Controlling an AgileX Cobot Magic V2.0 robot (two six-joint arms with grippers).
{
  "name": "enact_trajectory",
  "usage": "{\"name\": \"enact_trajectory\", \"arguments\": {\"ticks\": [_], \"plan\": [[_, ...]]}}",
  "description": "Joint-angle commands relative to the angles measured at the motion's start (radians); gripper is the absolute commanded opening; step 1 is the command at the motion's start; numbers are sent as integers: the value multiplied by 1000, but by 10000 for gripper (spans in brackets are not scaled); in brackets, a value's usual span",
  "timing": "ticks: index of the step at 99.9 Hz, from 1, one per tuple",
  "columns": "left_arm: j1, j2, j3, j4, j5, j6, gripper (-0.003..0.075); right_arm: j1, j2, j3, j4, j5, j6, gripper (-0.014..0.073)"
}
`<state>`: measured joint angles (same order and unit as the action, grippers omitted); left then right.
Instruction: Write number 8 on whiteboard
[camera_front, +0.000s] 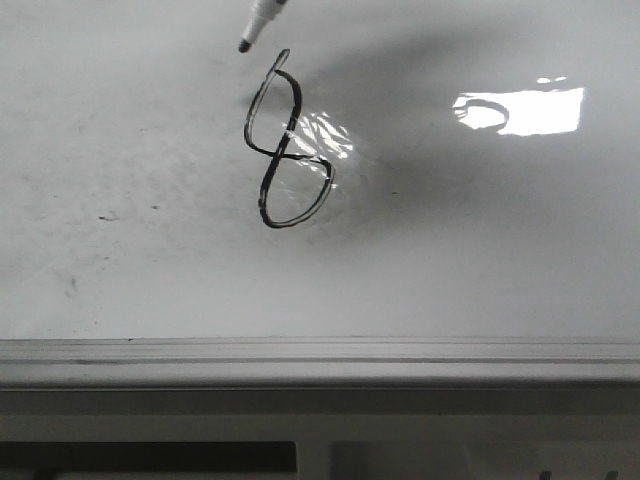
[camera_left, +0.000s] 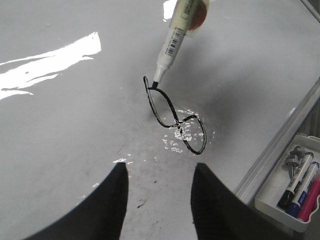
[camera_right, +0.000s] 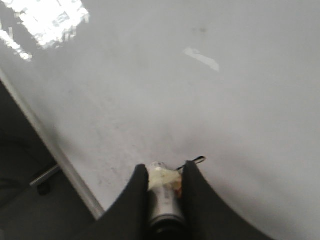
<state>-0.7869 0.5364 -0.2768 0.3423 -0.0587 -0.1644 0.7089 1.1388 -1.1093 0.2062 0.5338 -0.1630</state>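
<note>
Ink formed a complete number 8 (camera_front: 285, 145) on the whiteboard (camera_front: 500, 260), a thin black, slightly slanted outline with both loops closed and crossing at the waist, sitting well above the grey metal rail (camera_front: 320, 352) that edged the board. The marker (camera_front: 262, 22) hung just beyond the top of the figure; in the front view its black tip stood a little apart from the upper stroke, while in the left wrist view the tip (camera_left: 156, 84) appeared to meet the top of the line, so contact could not be settled. The right end effector (camera_right: 165, 182) was clamped on the marker barrel, its two dark fingers pressed against either side. The left end effector (camera_left: 159, 200) hovered back from the board, away from the 8, with its jaws spread and nothing between them. Beside the rail, a small tray (camera_left: 280, 212) held spare markers (camera_left: 300, 187). Judging by the closed outline, the writing step looked essentially finished. The next move probably called for lifting the pen straight off the board, without dragging sideways, so no stray tail marked the top of the figure.
</note>
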Motion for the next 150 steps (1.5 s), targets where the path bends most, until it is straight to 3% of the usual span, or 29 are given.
{"name": "enact_trajectory", "arguments": {"ticks": [1, 15, 36, 88, 97, 116, 150], "plan": [[2, 22, -31, -2, -105, -12, 283, 46, -24, -29, -3, -21, -10, -43], [2, 101, -31, 29, -144, -12, 283, 110, 22, -20, -3, 17, 8, -43], [2, 238, -33, 44, -332, -12, 283, 163, 63, -16, -3, -9, 46, -43], [-21, 466, -33, 32, -547, -12, 277, 164, 65, -16, -3, 19, 93, -43], [-21, 467, -33, 32, -548, -12, 223, 167, 72, -16, -3, 32, 93, -43], [-21, 467, -33, 36, -548, -12, -22, 196, 114, -16, -3, 59, 93, -43], [-21, 467, -33, 40, -527, -12, -20, 203, 115, -16, -3, 34, 87, -26]]}}
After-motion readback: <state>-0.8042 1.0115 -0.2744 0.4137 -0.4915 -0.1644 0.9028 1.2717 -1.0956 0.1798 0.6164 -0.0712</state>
